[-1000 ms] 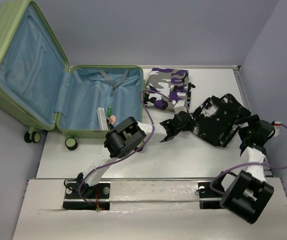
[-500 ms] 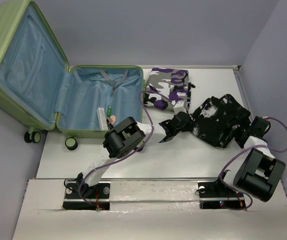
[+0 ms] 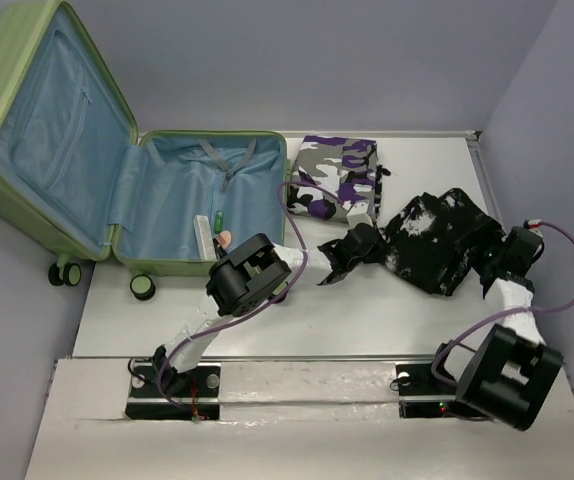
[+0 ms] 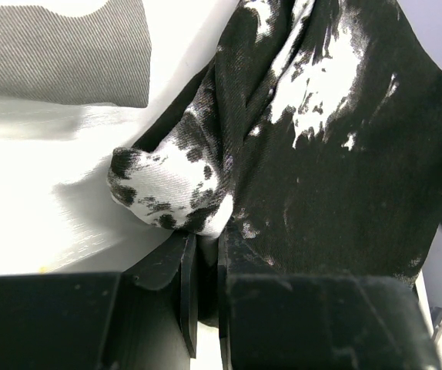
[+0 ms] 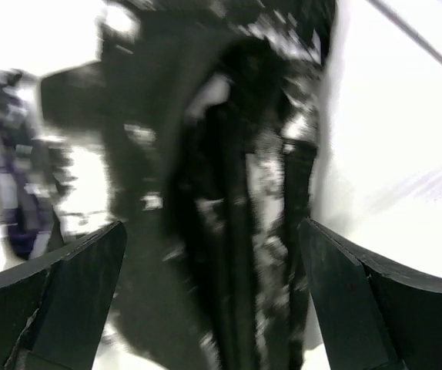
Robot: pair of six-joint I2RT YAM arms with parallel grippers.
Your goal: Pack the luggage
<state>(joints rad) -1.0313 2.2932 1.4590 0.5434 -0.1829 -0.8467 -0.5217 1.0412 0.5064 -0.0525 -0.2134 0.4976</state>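
From above, the luggage (image 3: 62,150) lies open at the far left corner of the desk (image 3: 317,320). Its base rests flat on the desk, blue lining up. Its lid leans back to the left, beyond the desk edge. A white tube (image 3: 204,238) and a couple of small items lie in the base against its near wall. Just right of the luggage sits a folded camouflage cloth (image 3: 335,175) in purple, grey and white. Near it, toward the right edge, a black-and-white garment (image 3: 437,240) lies crumpled on the desk. The left arm reaches across from its base, and the left hand (image 3: 375,238) sits at the garment's left edge. The right hand (image 3: 495,262) is at the garment's right edge, near the right side of the desk.

In the left wrist view, the left hand (image 4: 204,247) is clamped on a fold of the black-and-white garment (image 4: 344,154), its fingers nearly together with cloth pinched between them. A rounded white, speckled bulge of the fabric sits just ahead of the fingers on the desk (image 4: 21,193). A grey twill cloth (image 4: 59,50) fills the upper left corner.

The right wrist view is blurred. The right hand (image 5: 212,227) is spread wide, one finger at each lower corner, gripping nothing. The black-and-white garment (image 5: 229,154) lies ahead between the fingers. Purple patches of the camouflage cloth (image 5: 5,154) show at the left, and bare desk (image 5: 406,116) at the right.
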